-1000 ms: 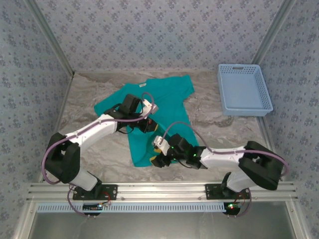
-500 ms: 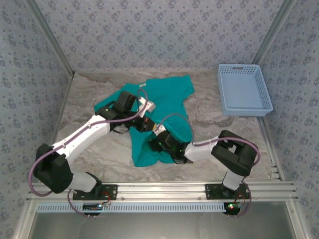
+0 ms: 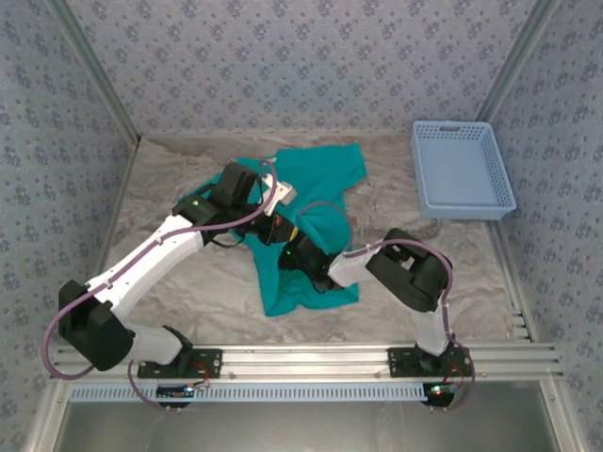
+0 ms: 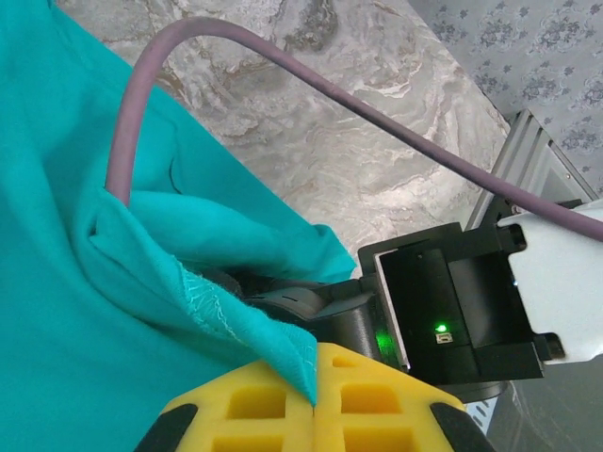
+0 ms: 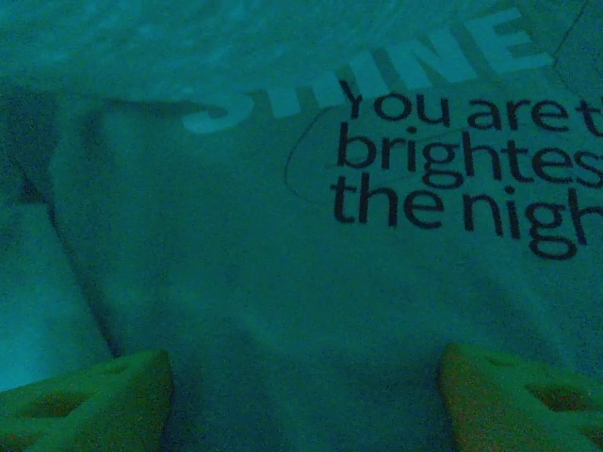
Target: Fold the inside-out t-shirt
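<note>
The inside-out t-shirt [image 3: 320, 169] lies mid-tabletop [image 3: 217, 301], its far edge near the back wall, with bare marbled surface open to its left and between it and the light blue basket [image 3: 465, 213], which sits in the far right corner with its gridded floor uncovered. The left fingers [image 4: 358, 403] are pressed together on a hem edge, holding it raised in a peak. The right fingers [image 5: 94, 395] stand apart under the fabric, gripping nothing, facing printed lettering [image 5: 452, 160].
</note>
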`<state>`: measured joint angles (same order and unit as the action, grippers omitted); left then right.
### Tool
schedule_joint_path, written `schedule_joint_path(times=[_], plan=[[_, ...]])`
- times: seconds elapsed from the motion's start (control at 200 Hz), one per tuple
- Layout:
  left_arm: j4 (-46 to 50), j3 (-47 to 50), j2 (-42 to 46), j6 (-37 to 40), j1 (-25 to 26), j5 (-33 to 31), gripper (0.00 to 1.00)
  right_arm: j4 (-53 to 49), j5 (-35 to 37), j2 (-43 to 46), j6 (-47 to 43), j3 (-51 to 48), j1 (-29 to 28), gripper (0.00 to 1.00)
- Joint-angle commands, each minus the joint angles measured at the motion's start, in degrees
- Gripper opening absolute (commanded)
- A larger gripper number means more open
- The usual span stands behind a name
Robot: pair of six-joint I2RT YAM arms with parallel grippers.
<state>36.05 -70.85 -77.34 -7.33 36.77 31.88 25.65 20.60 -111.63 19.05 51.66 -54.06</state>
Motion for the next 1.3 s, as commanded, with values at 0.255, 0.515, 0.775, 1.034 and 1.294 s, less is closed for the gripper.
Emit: schedule_joint_path(times=[0.255,0.515,0.775,1.034,1.294], plan=[[-0.4,-0.2,1.1,3.6,-6.9,1.2,0.00,-6.9,-10.0,1.7,-4.2,-3.5,2.0,0.07],[-3.9,1.8,-7.9,2.5,-15.8,2.1,0.00,-4.3,-20.6,21.8,-23.6,-12.1,4.3,0.00],[-13.8,4.0,-22.1,-1.6,-26.4,0.4,0.00,-18.8,-46.8,36.1,-46.2,-6.0,15.3,0.00],[-12.4,3.3,-27.5,-1.8,-31.4,-5.2,0.00,-24.3,-55.7,51.8,-53.4,-10.3,24.1,0.00],[-10.9,2.6,-32.7,-3.9,-35.8,-5.2,0.12,-29.8,-44.7,55.4,-44.5,-17.5,33.1,0.00]])
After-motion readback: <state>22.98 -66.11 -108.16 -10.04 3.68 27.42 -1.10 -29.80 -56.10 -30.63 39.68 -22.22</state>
